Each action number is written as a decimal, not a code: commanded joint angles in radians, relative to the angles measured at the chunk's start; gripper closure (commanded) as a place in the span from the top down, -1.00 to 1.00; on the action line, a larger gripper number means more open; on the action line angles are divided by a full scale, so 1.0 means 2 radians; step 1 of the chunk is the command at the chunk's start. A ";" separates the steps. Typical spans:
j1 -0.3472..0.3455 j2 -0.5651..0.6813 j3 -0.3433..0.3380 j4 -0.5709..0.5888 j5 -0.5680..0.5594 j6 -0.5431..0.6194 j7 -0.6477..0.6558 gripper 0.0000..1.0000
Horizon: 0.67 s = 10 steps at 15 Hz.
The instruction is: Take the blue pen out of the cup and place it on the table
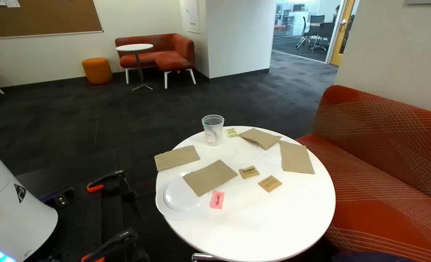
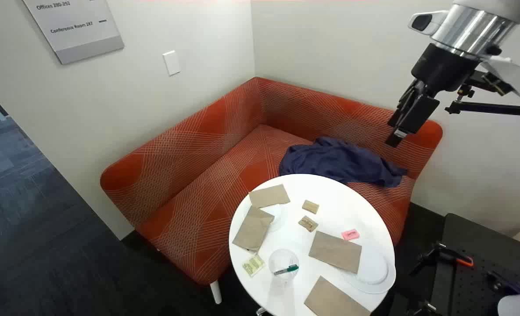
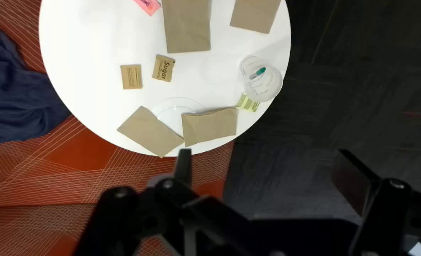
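Black two-finger gripper (image 3: 267, 170), jaws wide apart. Ahead of the gap, on the round white table (image 3: 96, 53): small clear tumbler-shaped cup (image 3: 262, 87), thin teal-capped pen (image 3: 257, 73) tilted inside. Yellow-green paper packet (image 3: 247, 103) just beside the cup, hand side. Four flat brown cardboard pieces (image 3: 210, 125): two nearer the gripper, two farther. Crumpled navy cloth (image 3: 16, 92) ahead-left of the gripper.

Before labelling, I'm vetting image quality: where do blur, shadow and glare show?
Wrist view: the black two-fingered gripper looks blurred; in an exterior view, a faint shadow runs from the clear plastic cup onto the round white table; in an exterior view, glints mark a clear round plastic dish.
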<state>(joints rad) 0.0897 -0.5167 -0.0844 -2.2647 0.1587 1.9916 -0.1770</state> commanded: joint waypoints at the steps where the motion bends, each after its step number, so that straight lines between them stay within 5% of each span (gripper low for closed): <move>1: -0.007 0.001 0.006 0.001 0.003 -0.002 -0.003 1.00; 10: -0.006 0.024 0.018 0.007 0.000 0.011 0.011 1.00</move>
<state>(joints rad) 0.0878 -0.5089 -0.0759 -2.2649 0.1584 1.9916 -0.1736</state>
